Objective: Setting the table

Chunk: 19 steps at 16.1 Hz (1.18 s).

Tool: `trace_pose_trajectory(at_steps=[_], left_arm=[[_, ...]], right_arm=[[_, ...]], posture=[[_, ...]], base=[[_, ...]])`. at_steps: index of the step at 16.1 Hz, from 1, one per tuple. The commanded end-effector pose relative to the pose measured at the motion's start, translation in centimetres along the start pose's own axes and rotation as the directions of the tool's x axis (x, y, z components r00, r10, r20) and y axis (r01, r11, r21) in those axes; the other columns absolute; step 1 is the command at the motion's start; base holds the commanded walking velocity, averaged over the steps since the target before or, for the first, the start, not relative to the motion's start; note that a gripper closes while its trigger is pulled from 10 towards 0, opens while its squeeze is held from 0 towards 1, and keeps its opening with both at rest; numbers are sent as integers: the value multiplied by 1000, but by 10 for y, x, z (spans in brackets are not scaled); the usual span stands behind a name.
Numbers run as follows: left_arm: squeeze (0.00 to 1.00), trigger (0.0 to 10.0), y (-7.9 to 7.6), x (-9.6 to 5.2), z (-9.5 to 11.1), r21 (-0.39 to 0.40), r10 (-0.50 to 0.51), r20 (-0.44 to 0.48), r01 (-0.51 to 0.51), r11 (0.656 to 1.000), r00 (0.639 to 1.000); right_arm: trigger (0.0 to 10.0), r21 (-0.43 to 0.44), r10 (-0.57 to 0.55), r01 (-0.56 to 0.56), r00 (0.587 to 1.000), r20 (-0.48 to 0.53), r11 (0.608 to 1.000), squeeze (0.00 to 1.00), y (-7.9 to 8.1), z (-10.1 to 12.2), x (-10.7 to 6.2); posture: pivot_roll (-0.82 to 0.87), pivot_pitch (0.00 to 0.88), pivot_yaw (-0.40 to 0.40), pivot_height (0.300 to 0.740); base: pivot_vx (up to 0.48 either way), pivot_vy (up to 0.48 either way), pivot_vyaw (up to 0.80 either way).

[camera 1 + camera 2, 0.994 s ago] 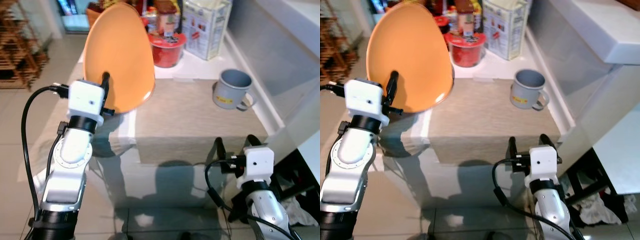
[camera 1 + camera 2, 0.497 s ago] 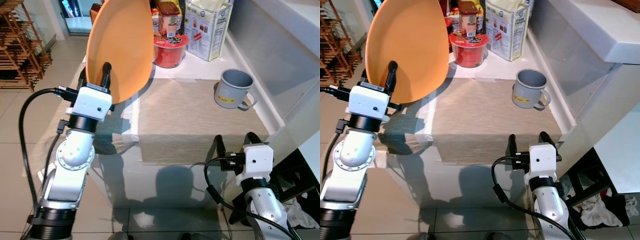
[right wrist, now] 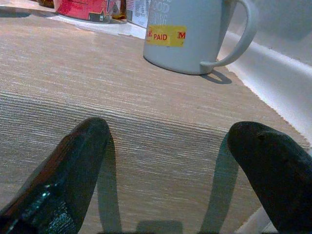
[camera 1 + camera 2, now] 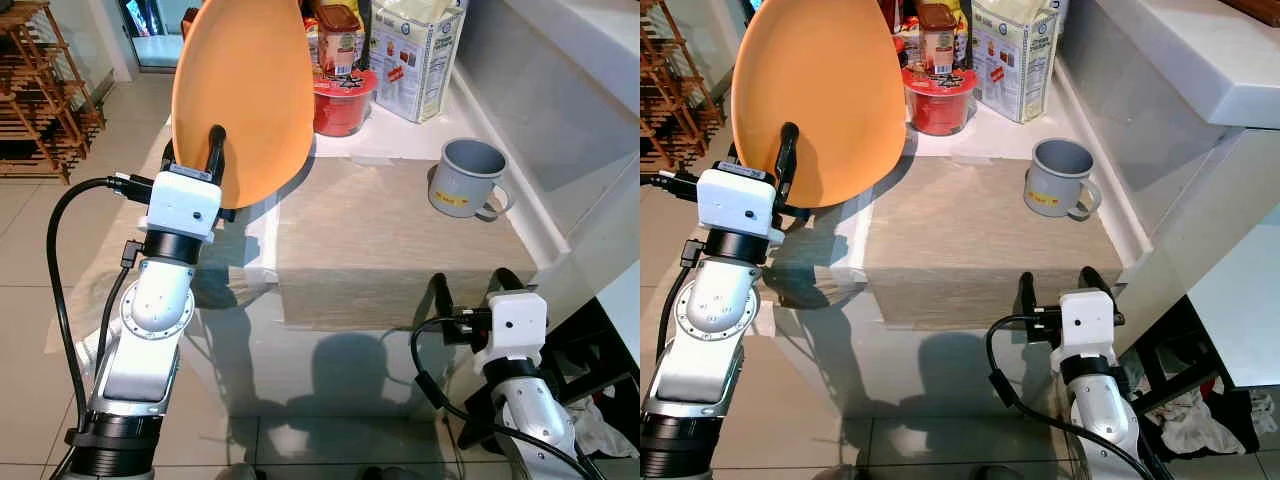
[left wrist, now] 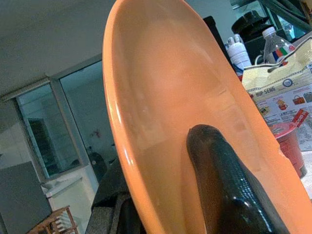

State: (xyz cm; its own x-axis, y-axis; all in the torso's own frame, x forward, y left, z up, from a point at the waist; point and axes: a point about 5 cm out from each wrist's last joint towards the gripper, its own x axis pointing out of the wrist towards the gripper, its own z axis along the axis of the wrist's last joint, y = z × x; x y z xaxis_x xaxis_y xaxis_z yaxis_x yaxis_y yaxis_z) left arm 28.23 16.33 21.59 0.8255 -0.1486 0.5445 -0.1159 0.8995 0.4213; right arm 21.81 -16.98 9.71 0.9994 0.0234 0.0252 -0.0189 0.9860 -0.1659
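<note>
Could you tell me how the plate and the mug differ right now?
The plate is orange, wide and shallow; the mug is grey, small and deep, with a handle. The plate is held up on edge in the left tool, above the table's left side; the mug stands upright on the placemat, untouched. The mug carries a yellow sticker; the plate is plain. Both look empty.

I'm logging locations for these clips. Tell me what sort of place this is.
Most likely a home kitchen or dining corner: a table with a beige placemat and a grey mug, food packages at the far end, and a tiled floor.
</note>
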Motion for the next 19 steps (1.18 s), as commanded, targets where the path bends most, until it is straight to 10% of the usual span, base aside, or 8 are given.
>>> trace_pose_trajectory(at_steps=[1, 19], left_arm=[[0, 0, 3, 7, 11, -7, 15, 68, -15, 1000, 998], [0, 0, -4, 8, 17, -49, -17, 107, 22, 999, 994]], right_arm=[[10000, 25, 5, -5, 1000, 25, 1000, 0, -3, 4, 1], [10000, 34, 26, -27, 999, 24, 999, 0, -3, 8, 0]], posture=[[2, 27, -18, 740], [-6, 33, -21, 740]], base=[[0, 0, 0], [-30, 0, 0]])
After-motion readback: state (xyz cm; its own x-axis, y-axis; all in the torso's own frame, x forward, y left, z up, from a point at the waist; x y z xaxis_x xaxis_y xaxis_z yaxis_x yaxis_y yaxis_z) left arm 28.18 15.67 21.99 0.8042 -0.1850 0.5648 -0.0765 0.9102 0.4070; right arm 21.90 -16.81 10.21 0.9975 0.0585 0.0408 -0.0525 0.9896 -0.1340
